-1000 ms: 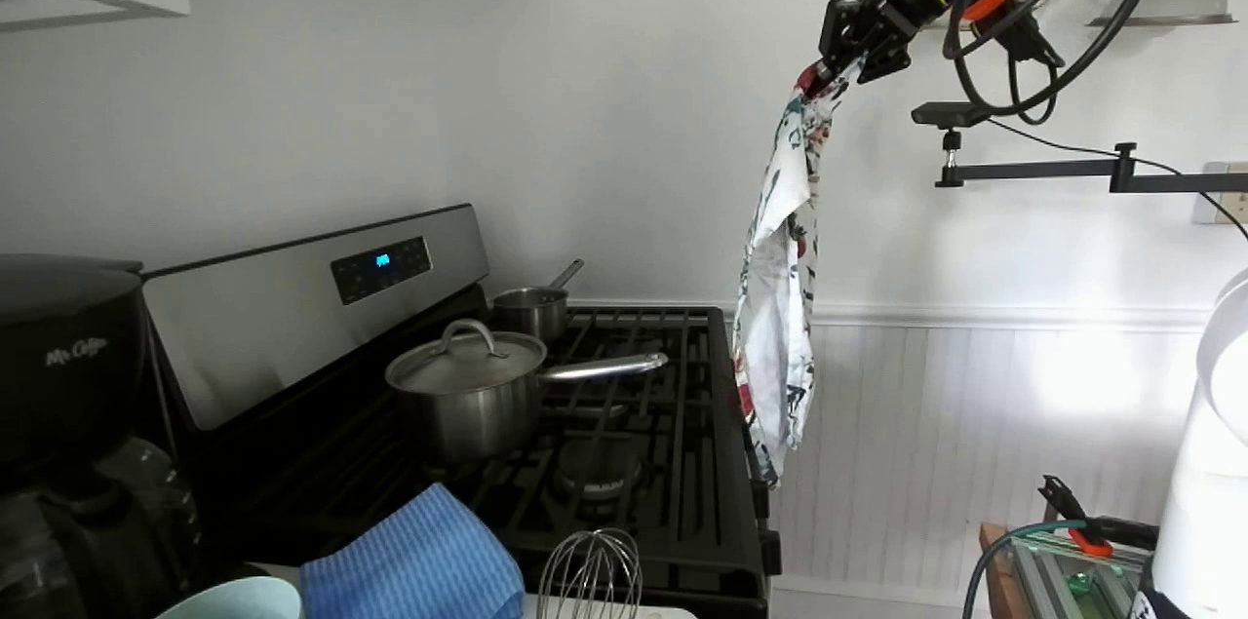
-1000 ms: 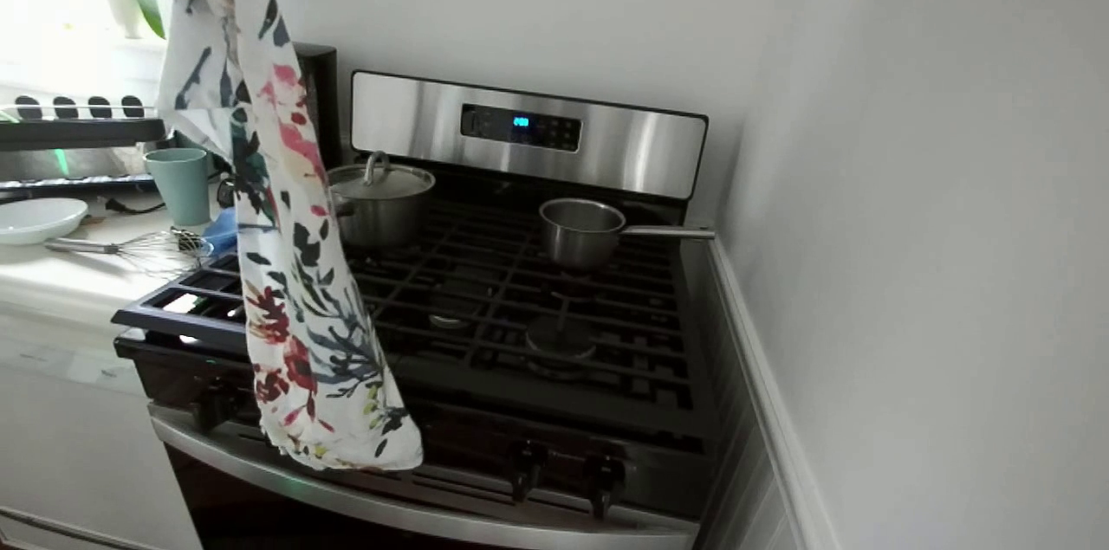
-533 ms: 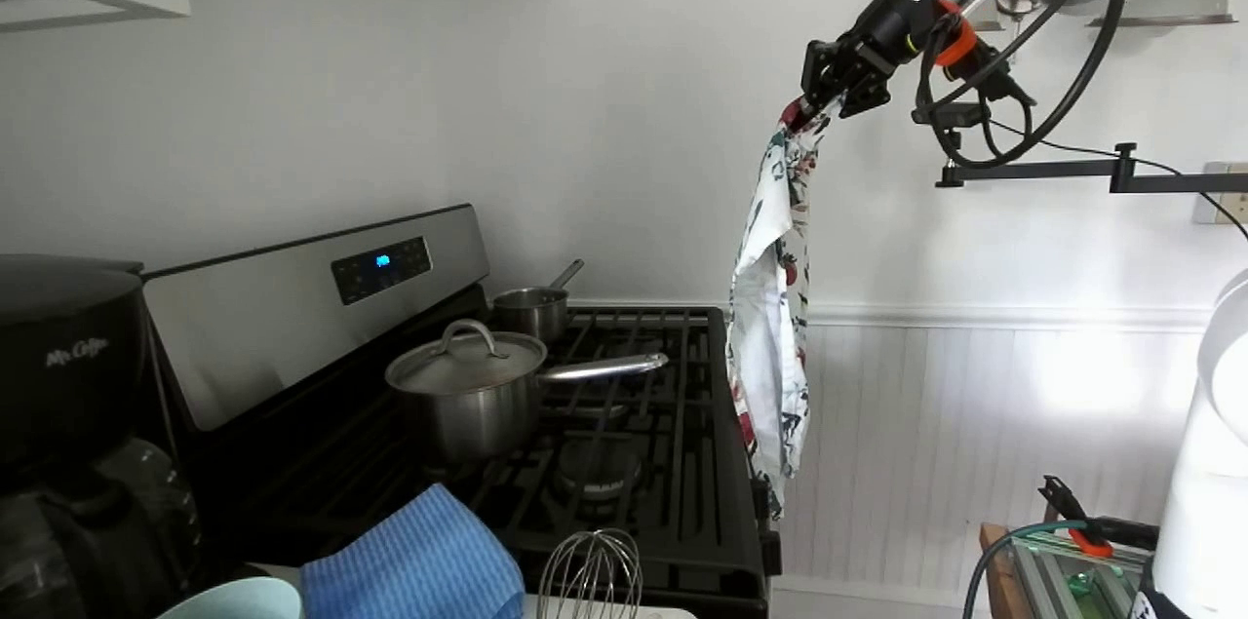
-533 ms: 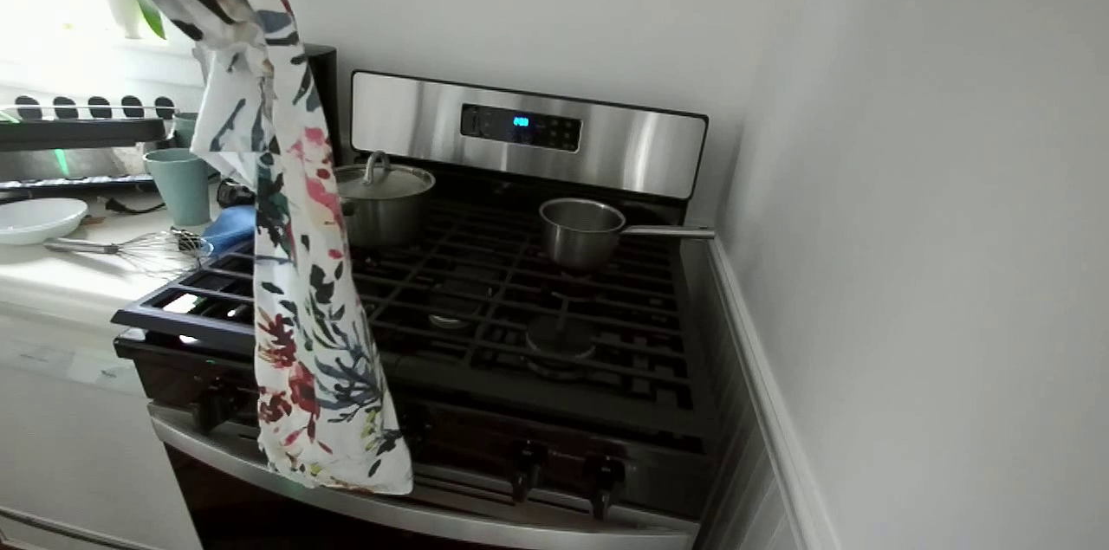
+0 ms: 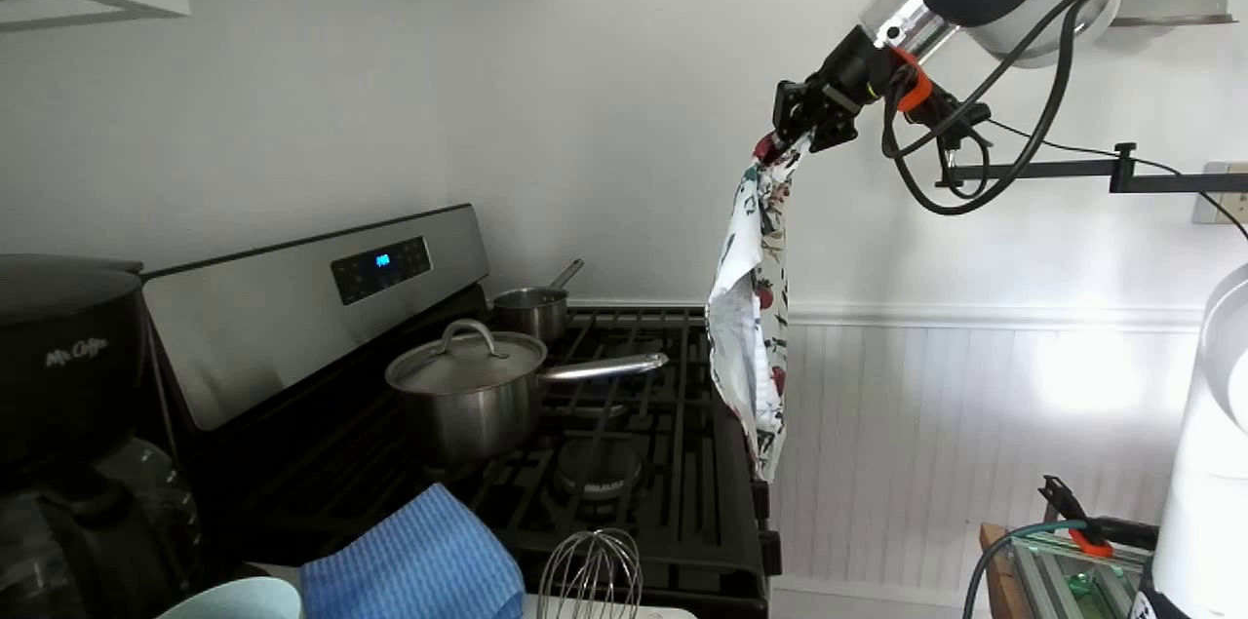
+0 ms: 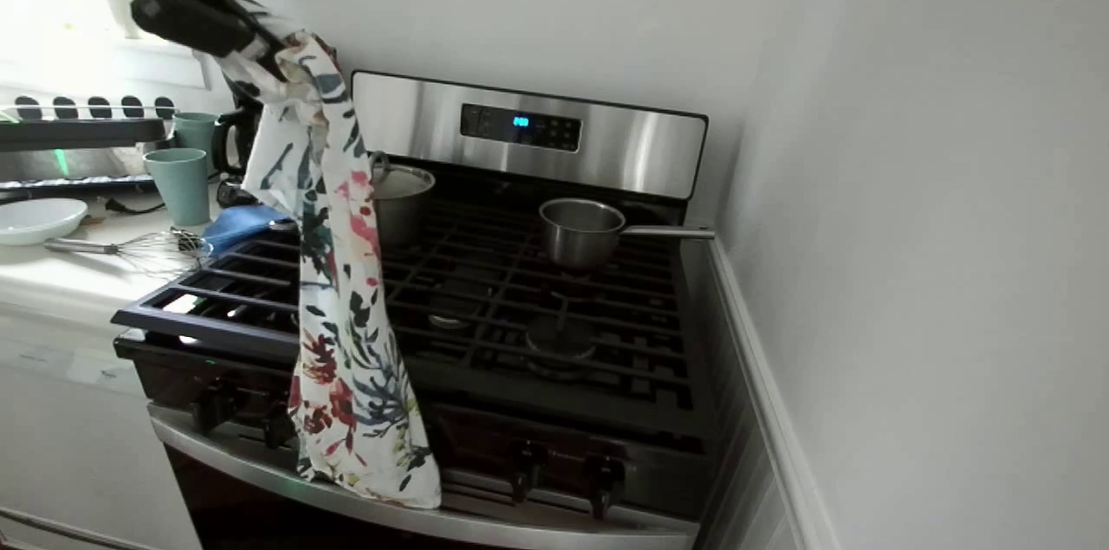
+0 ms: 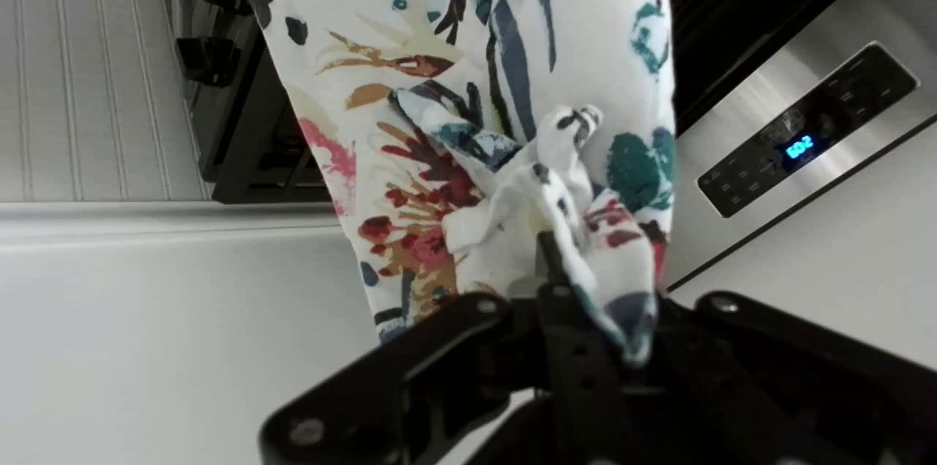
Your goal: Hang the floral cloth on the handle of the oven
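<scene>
My gripper (image 5: 776, 147) is shut on the top of the floral cloth (image 5: 737, 327), which hangs down long and narrow. In an exterior view the gripper (image 6: 270, 63) is above the oven's front left part, and the cloth (image 6: 355, 411) hangs in front of the knobs. Its lower hem overlaps the oven handle (image 6: 230, 461); I cannot tell if they touch. In the wrist view a bunched fold of cloth (image 7: 410, 128) sits between the fingers and hides most of the fingertips. The oven's steel back panel (image 5: 263, 327) has a blue-lit display.
A lidded pot (image 5: 468, 414) and a small saucepan (image 6: 582, 234) stand on the black grates. Knobs (image 6: 604, 481) stick out above the handle. A blue ribbed cloth (image 5: 419, 556), a whisk (image 5: 591, 570) and a coffee maker (image 5: 68, 405) are beside the oven. A wall (image 6: 936, 229) borders it.
My gripper has moved down and toward the oven, still holding the cloth. In an exterior view the cloth has shifted right along the oven front, and its hem is lower across the handle.
</scene>
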